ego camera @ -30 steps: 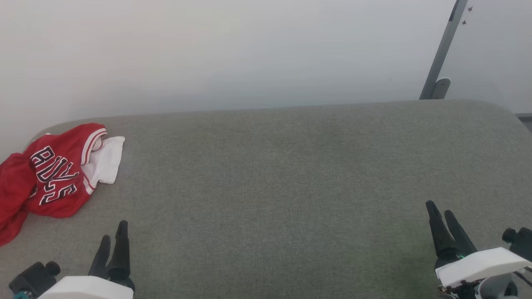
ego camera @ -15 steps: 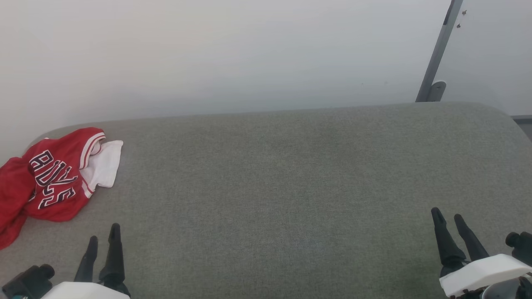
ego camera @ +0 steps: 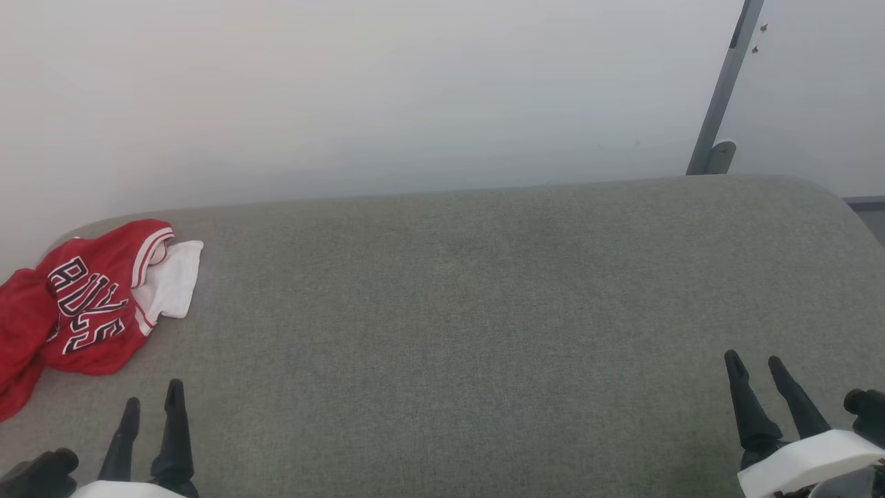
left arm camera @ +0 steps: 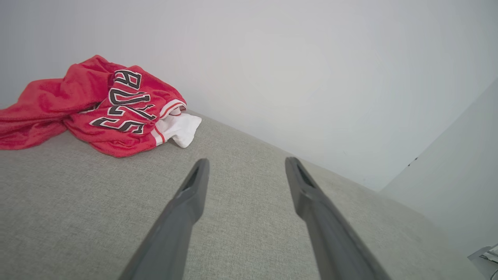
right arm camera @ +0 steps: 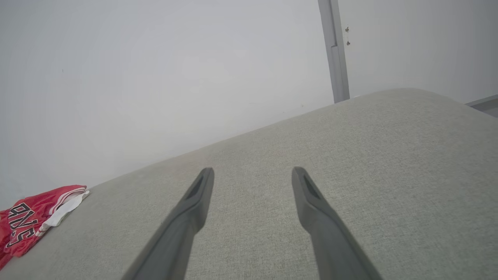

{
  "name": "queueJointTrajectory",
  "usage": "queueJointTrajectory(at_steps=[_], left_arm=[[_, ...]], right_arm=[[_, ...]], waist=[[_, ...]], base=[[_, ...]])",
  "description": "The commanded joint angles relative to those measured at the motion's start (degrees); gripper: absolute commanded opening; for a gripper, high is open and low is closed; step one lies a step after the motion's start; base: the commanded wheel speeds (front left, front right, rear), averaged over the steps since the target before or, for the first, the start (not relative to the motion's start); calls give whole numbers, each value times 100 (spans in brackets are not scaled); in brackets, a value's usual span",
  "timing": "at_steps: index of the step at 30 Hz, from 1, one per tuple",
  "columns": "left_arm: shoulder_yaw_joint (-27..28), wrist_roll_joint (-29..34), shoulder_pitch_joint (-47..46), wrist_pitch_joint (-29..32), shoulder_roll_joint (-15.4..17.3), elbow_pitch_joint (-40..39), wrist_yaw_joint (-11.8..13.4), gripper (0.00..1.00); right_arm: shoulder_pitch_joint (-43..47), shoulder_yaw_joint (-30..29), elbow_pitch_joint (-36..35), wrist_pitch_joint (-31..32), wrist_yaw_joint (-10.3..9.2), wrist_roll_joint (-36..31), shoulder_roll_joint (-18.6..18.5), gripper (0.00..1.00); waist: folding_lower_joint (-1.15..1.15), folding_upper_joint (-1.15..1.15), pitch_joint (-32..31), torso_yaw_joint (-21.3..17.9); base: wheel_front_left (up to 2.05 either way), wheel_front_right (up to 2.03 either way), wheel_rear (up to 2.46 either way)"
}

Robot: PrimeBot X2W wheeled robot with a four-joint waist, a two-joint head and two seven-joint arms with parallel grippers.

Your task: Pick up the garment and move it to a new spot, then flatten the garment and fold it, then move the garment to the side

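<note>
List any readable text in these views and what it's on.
"BULLS": black letters with white outlines on the crumpled red shirt. Folds cut into the middle letters, so they are only partly legible.
No other word, number, label or sign can be read.

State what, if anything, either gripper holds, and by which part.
Nothing is held. The left gripper and right gripper are open and empty; the garment lies crumpled on the grey surface, touched by neither.
</note>
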Motion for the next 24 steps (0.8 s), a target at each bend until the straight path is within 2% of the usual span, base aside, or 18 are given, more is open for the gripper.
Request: queueJointTrajectory(at_steps=[1,24], left_arm=[[39,140,12,-62,28,-28,-50,100],[221,1105,143,-340,59,134,-240,100]], right_arm=[[-2,20,-60,-76,0,-106,-44,100],[101,99,-252,-357,0,-1121,-222,100]], waist=[[0,0,-4,-2],[0,0,-150,-33]], base=[[0,0,0],[0,0,0]])
